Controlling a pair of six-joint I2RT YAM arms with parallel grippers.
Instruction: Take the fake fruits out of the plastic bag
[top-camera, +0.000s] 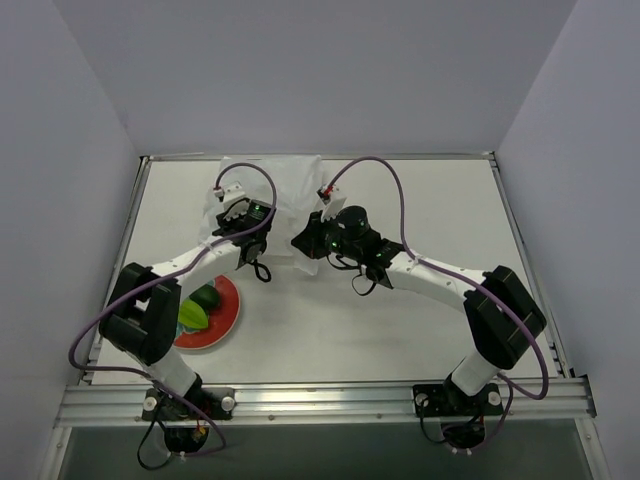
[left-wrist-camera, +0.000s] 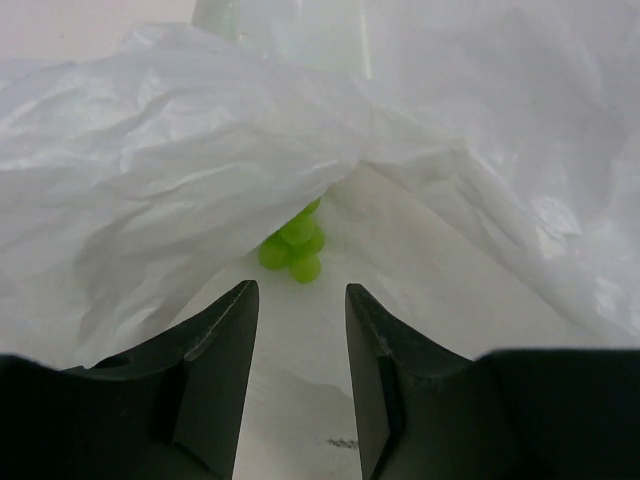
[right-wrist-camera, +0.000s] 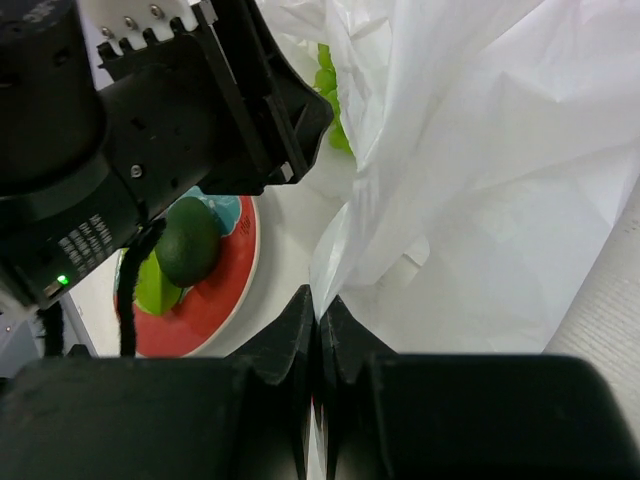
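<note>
The plastic bag (top-camera: 268, 190) lies on the table (top-camera: 420, 200) toward the far side, between the two arms. It is thin, white, translucent film, heavily creased and slumped in loose folds.

The right gripper (right-wrist-camera: 320, 305) is clamped on an edge of the film. Its two fingers are pressed together with the sheet pinched between them, and the film rises away from them in a broad fold. The left gripper (left-wrist-camera: 300, 292) stands at the bag's mouth with its jaws apart and nothing between them.

Just past its fingertips, under the lifted film, sits the grape bunch (left-wrist-camera: 293, 248), light green with small glossy round berries (only the lower part of the cluster shows; the overhanging film hides the rest).

Two fruits are outside the bag, on the red-rimmed plate (top-camera: 228, 320) near the left arm: the dark green round fruit (right-wrist-camera: 188, 240) and, just beside it, the yellow-green ridged fruit (right-wrist-camera: 152, 288).
</note>
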